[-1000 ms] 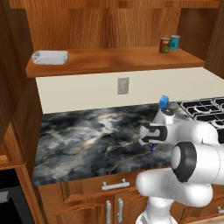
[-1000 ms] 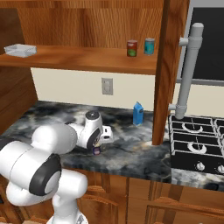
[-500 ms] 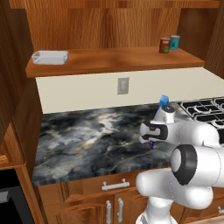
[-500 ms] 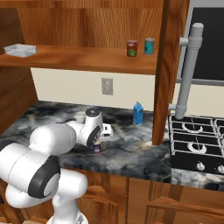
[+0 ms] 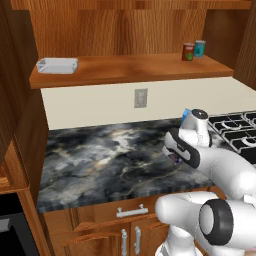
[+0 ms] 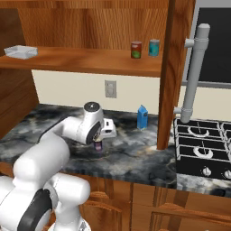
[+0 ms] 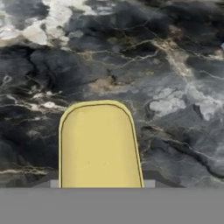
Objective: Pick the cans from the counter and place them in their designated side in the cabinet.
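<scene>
Above the dark marbled bench (image 5: 100, 160) hangs a yellow-topped blue can (image 7: 99, 146); the arm's jaws stand narrow, closed around the can.

A red can (image 6: 136, 49) is standing upright on the cabinet (image 6: 85, 61) shelf, beside a teal one. A yellow-topped blue can (image 7: 99, 146) is held in the gripper above the counter (image 5: 100, 160).

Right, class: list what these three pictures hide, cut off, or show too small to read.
- Blue can with yellow top: in the hand view the bottom edge cuts it off; the sides are unseen.
- The same can in the right base view: the hand covers most of it.
- Carton: left base view, mostly behind the arm.
- Shelf cans: label print too small.
- Tray: contents hidden by its rim.
</scene>
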